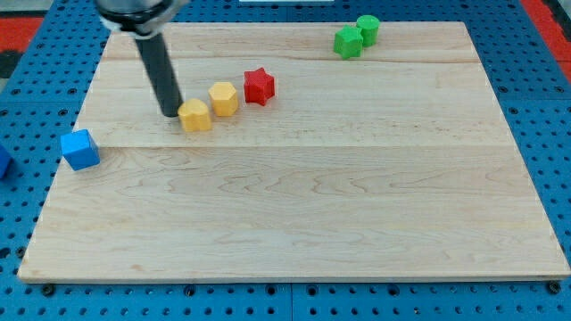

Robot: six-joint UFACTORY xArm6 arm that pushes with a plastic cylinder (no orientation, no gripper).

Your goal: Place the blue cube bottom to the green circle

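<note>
The arm entered from the view's top left as a straight dark rod, tilted slightly so its lower end lay further toward the view's right. My tip (171, 113) rested at board level in the view's upper-left area.

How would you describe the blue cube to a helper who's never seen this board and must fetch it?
Start at the wooden board and go to its edge at the view's left. The blue cube sits alone there, left of and below my tip. It is the only blue block on the board.
</note>
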